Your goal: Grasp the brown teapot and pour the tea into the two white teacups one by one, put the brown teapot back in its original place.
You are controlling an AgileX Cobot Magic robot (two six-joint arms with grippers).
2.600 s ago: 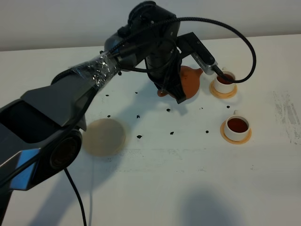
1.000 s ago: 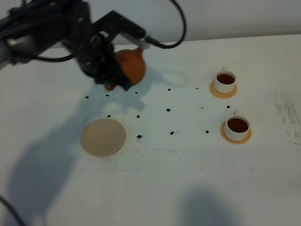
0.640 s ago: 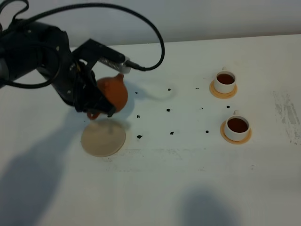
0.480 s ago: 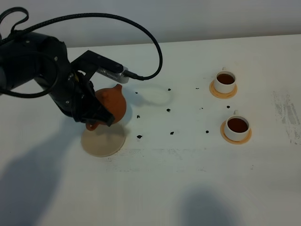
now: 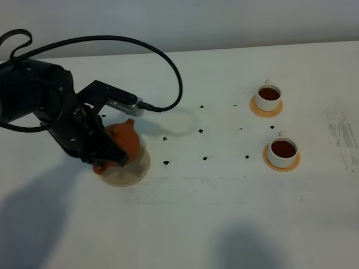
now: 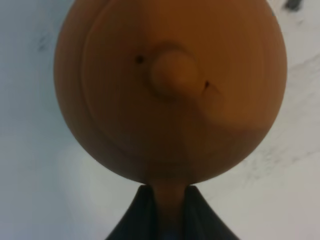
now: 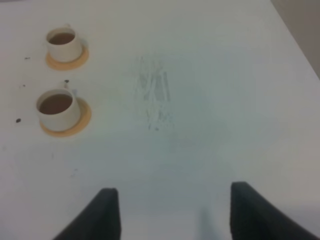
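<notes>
While clamped by its handle, brown teapot (image 5: 122,140) sits over the cream disc (image 5: 134,171).
Left fingers (image 6: 197,215) closed on handle; right fingers (image 7: 107,210) spread, empty. Both teacups (image 5: 268,93) (image 5: 282,149) full, bench's right side.

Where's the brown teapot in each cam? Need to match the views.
Exterior high: brown teapot at left, over the cream disc, held by the left claw.
Left wrist: fills the frame from above, handle pinched between the claw's fingers.
Right wrist: not in it.
Shared landmark: the teapot's lid knob.

Black specks (image 5: 166,163) on white table (image 5: 224,224)
</notes>
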